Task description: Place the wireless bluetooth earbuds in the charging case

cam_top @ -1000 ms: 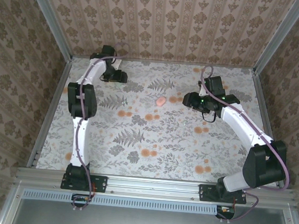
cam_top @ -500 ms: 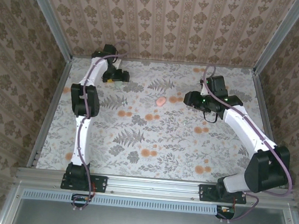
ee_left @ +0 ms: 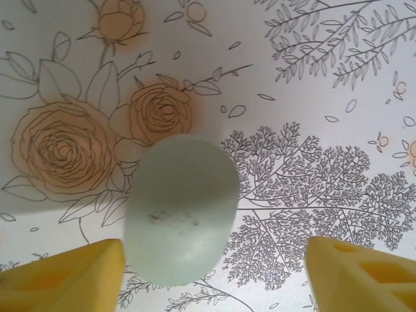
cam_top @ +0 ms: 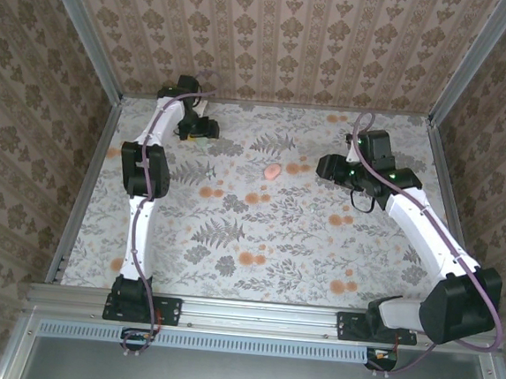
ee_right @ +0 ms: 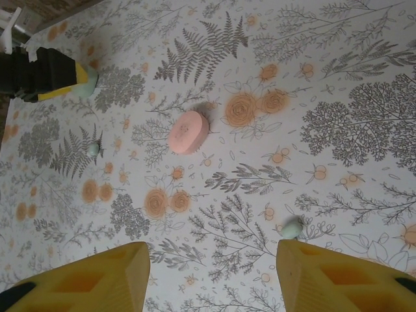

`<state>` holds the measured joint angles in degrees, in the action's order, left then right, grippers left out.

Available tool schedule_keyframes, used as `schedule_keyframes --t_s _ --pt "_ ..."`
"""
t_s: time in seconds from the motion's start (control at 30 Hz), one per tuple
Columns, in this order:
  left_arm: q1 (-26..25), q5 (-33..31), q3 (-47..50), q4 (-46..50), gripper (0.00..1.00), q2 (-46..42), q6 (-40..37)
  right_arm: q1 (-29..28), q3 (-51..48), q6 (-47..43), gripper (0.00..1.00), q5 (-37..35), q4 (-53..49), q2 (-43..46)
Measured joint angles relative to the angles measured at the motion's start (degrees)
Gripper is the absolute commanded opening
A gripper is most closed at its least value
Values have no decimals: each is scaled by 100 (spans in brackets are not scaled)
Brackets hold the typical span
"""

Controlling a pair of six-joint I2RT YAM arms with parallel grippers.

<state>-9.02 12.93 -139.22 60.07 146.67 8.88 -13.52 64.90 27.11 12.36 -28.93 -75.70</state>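
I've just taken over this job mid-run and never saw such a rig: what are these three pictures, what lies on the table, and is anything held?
Two robot arms with two-finger grippers work over a flower-printed table. The top picture looks down from behind them; the other two come from a camera on each wrist. The left gripper stands open around a pale green oval case. The right gripper is open and empty. A pink case and two tiny pale earbuds lie loose. Nothing is gripped.
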Motion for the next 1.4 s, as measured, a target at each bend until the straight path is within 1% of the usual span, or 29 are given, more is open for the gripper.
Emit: schedule_keyframes --t_s 0.17,0.37,0.43,0.5,0.63,0.67,0.87,1.0,1.07,1.2,1.4 --pt "0 85 -4 0 63 22 15 52 -42 -13 55 0 0 44" --pt "-2 31 -4 136 65 90 -9 63 -50 -17 55 0 2 87" --pt "-2 -20 -4 186 64 92 -15 63 -52 -17 55 2 2 98" --pt "-2 -66 -4 227 58 92 -31 70 -52 -17 55 0 2 114" --pt "-2 -74 -4 234 42 92 -81 76 -52 -15 55 2 4 127" --pt "-2 -72 -4 232 41 92 -90 76 -55 -15 55 2 4 131" --pt "0 -26 -4 205 39 94 -111 76 -81 -15 55 2 4 186" --pt "4 13 39 146 39 92 -114 76 -98 -15 55 2 4 262" --pt "2 28 223 2 40 57 -116 76 -107 -15 55 2 4 306" --pt "11 57 866 -378 39 -214 -136 79 -153 -13 55 2 4 387" --pt "-35 184 1519 -562 38 -667 -109 79 -166 2 55 2 4 420"
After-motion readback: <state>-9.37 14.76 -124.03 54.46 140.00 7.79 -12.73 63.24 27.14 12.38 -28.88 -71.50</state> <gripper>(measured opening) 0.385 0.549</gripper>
